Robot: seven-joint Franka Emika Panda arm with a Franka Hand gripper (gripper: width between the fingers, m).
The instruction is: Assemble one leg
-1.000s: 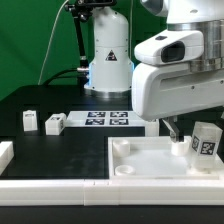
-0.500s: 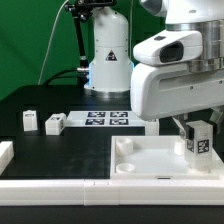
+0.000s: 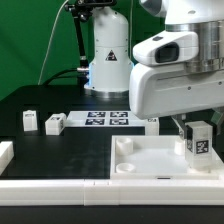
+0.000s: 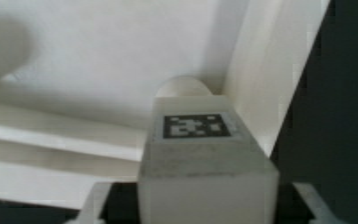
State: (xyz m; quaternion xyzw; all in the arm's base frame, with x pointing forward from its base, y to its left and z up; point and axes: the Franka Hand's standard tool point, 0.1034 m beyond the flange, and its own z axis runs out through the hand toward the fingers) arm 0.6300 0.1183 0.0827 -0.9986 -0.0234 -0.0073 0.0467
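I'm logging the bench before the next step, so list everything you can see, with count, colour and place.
held leg: one, white with a black-and-white tag, standing in the tray's near right corner at the exterior view's right
tray: one, white, near the camera
small blocks: two, white, exterior view's left
marker board: one, white with tags, mid table
table: one, black
end effector: one, shut on the held leg
arm: one, white, above the tray
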